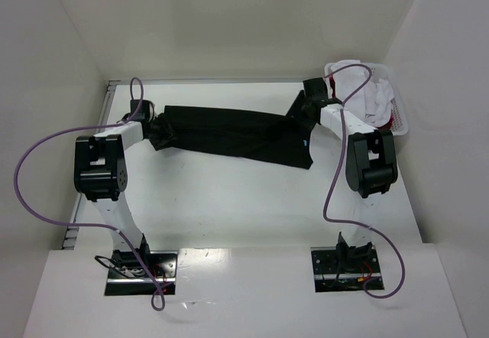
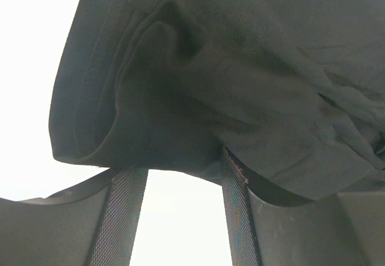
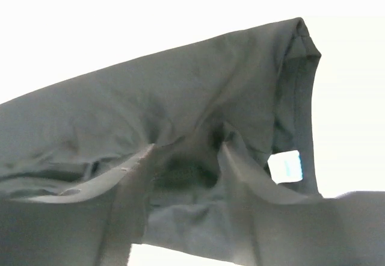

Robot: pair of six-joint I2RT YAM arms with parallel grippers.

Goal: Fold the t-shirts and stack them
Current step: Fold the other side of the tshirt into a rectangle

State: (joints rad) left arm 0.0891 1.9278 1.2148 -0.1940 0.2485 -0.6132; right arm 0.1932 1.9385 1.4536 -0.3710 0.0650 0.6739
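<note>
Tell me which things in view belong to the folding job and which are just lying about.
Job in hand:
black t-shirt, stretched between the left gripper and the right gripper
white t-shirts and some red cloth, heaped in the white lattice basket

Just lying about:
the white lattice basket itself
purple cables on the arms

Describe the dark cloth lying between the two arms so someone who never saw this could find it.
Over the far half of the white table, the black t-shirt stretches from the left tool to the right tool, each open over one end. It is the only dark garment; the other clothes, white and red, sit piled in the white basket at the far right.
</note>
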